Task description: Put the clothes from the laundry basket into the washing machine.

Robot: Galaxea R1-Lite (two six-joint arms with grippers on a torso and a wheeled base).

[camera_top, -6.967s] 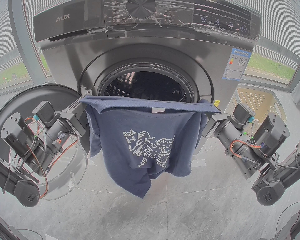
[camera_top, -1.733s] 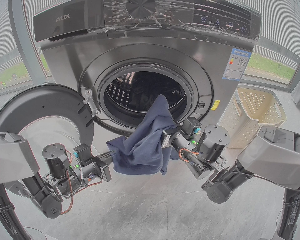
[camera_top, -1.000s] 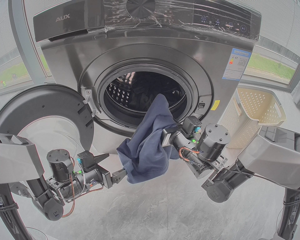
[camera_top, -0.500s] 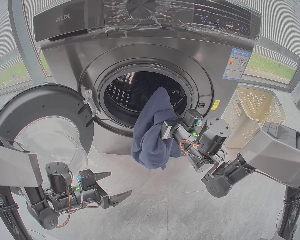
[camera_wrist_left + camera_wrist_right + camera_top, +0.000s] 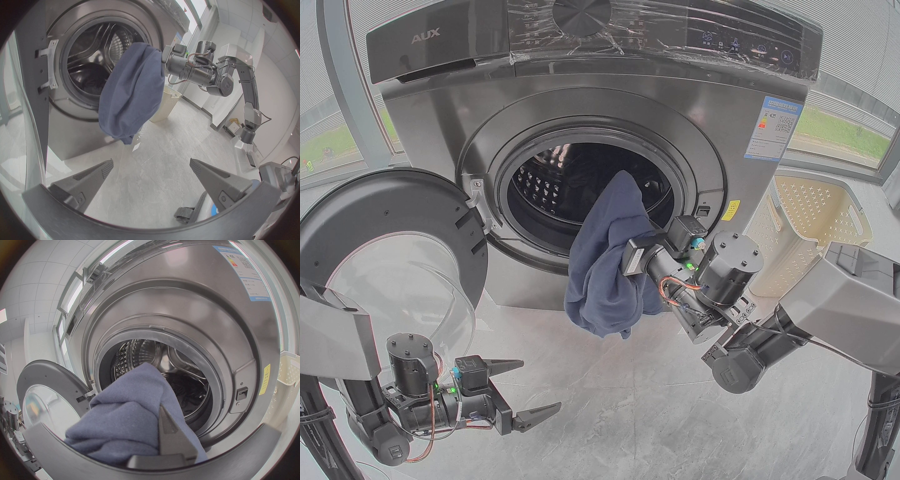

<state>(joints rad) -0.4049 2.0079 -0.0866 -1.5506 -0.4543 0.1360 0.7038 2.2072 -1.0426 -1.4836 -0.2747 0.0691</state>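
Navy shirt (image 5: 606, 262) at the centre of the head view, bunched into one hanging lump. Top end raised in front of the lower right part of the drum (image 5: 550, 181) mouth, lower end dangling down past the washer (image 5: 600, 106) front, clear of the floor (image 5: 650, 406). Not yet inside; whether touching the washer, cannot tell. Pinched on its right side by the right gripper (image 5: 630, 257), clamped into the cloth, with one dark finger (image 5: 170, 433) poking out of the heaped fabric (image 5: 125, 424) in the right wrist view. Deep in the drum, behind the shirt, some dark clothing (image 5: 187, 390).

At lower left of the head view, left gripper (image 5: 540, 384) spread wide, holding nothing, low over the floor and well apart from the shirt (image 5: 131, 90). Above it at left, the round door (image 5: 387, 212) swung fully open. At right edge, beside the washer, a pale perforated basket (image 5: 819, 212).
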